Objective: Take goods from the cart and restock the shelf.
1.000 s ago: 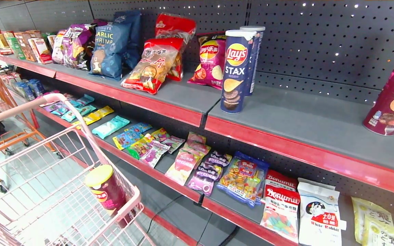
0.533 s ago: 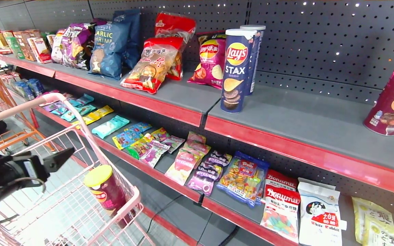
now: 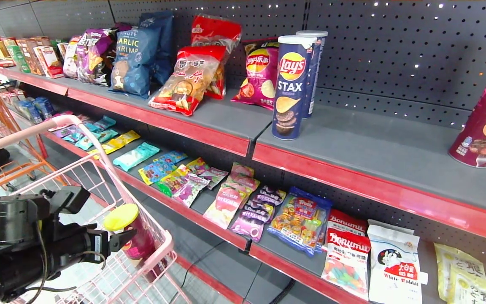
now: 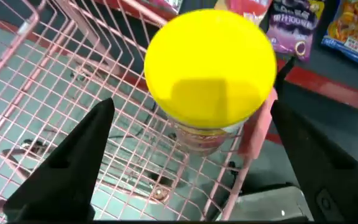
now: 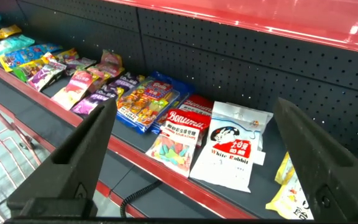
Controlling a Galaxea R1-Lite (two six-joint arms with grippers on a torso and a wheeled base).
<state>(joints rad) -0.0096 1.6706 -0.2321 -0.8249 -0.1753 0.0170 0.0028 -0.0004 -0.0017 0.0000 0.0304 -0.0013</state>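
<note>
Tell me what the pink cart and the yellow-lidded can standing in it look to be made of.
Cart: probably metal wire with a smooth pink coating, judging by the thin welded grid and thicker frame.
Can: likely a cardboard tube under a glossy printed wrap, though its core cannot be told.
Its lid: seemingly plastic, plain yellow, smooth with a dull sheen.
</note>
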